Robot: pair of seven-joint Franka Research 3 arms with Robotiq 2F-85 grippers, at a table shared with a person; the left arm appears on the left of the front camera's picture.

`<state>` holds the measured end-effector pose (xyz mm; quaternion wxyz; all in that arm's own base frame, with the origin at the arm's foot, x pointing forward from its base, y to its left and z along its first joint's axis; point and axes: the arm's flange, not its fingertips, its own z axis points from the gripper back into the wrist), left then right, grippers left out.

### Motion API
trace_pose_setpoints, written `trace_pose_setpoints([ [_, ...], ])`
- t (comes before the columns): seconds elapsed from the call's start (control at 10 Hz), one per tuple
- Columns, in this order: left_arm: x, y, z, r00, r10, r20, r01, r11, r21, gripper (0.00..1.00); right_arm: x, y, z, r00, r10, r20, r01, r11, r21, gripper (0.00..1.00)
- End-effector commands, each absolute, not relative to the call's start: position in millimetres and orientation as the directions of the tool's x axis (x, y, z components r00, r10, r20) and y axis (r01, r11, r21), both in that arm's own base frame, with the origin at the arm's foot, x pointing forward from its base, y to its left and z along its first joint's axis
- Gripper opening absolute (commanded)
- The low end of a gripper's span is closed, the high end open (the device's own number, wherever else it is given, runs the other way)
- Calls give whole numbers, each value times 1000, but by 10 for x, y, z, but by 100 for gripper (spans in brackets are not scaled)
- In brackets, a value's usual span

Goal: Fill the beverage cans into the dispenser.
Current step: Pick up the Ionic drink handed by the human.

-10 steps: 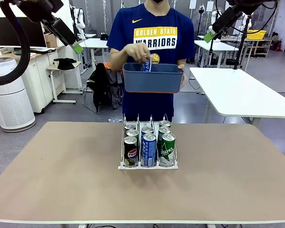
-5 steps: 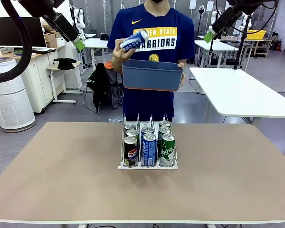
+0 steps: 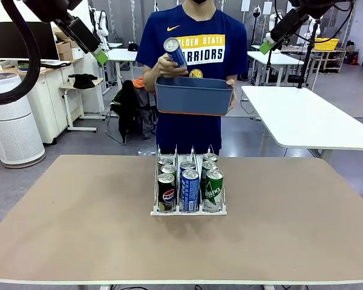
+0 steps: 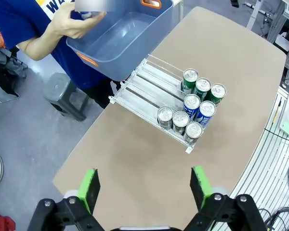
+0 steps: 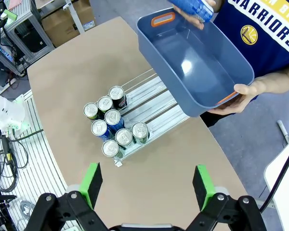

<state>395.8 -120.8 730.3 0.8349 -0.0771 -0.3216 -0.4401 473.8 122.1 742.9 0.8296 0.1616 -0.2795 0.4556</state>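
Observation:
The dispenser (image 3: 188,208) stands mid-table with several beverage cans in its front end: black (image 3: 166,193), blue (image 3: 189,191) and green (image 3: 213,190). The person at the far side holds one more blue can (image 3: 175,52) over a blue-grey tub (image 3: 195,98). High at the top left, my left gripper (image 3: 97,57) is open and holds nothing. My right gripper (image 3: 267,45) is open and high at the top right. In the left wrist view the left gripper (image 4: 144,187) looks down on the dispenser (image 4: 149,86). The right gripper (image 5: 147,185) looks down on the cans (image 5: 113,126).
The person's other hand (image 5: 248,91) holds the tub (image 5: 192,62) beyond the table's far edge, above the dispenser's back end. The dispenser's rear lanes (image 4: 147,82) hold no cans. Bare tabletop (image 3: 78,217) lies on both sides. A white table (image 3: 308,118) stands at the back right.
The person has lifted a blue can out of the tub and turned it, so it now stands tilted above the tub's left end. Both my arms stayed still.

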Motion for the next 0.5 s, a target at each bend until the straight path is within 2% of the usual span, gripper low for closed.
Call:
trace_pose_setpoints([
  [0.0, 3952, -1180, 7280, 409, -684, 604, 784, 602, 151, 100, 4731, 1211, 7422, 416, 664, 621, -852, 523, 12, 100],
  [0.4, 3952, -1180, 7280, 409, -684, 604, 784, 602, 151, 100, 4731, 1211, 7422, 416, 664, 621, -852, 523, 12, 100],
])
